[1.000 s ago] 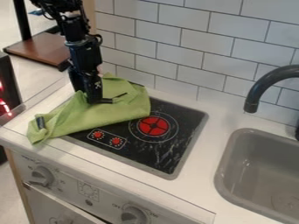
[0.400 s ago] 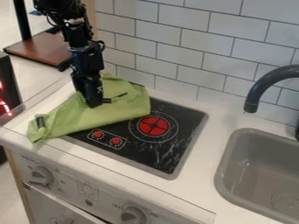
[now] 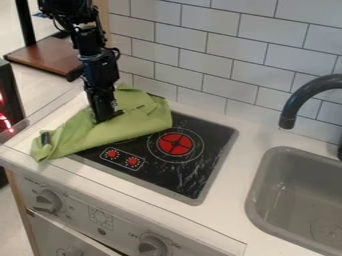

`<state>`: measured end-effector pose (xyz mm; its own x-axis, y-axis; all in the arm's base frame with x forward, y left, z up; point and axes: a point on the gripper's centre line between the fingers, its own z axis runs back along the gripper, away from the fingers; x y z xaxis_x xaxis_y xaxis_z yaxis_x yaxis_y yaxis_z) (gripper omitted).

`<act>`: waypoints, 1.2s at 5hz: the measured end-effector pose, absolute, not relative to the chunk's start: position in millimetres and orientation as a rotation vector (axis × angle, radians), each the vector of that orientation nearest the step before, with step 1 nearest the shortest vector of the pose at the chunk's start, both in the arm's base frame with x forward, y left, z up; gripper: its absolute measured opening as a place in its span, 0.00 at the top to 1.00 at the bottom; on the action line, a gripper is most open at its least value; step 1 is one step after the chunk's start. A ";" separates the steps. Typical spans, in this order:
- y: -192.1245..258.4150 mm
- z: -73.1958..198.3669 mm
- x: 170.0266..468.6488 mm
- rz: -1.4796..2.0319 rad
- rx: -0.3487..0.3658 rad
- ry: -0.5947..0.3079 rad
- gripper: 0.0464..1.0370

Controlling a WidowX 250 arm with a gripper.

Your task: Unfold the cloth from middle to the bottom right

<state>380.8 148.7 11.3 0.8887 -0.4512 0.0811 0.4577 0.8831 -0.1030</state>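
Black two-finger gripper (image 3: pixel 100 119) is down at mid-cloth, likely to catch the fold; can't tell jaw state from here. Rumpled light-green cloth (image 3: pixel 130 131) lies across the black stovetop's (image 3: pixel 208 150) left side and white counter (image 3: pixel 230 187). White tiled wall (image 3: pixel 207 60) limits the back; unfolding room's lower right, short of the front edge.

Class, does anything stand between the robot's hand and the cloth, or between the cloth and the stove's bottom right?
Nothing visible does: the hand is down at the cloth, and the stovetop looks unobstructed.
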 end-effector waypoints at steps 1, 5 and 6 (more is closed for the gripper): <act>146.3 9.9 379.2 -0.471 -0.135 -0.053 0.99; 115.3 55.9 345.3 -0.572 -0.202 -0.117 1.00; 87.9 56.1 330.5 -0.651 -0.227 -0.102 1.00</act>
<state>330.5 87.9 56.1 0.7918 -0.5881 0.1646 0.6103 0.7721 -0.1771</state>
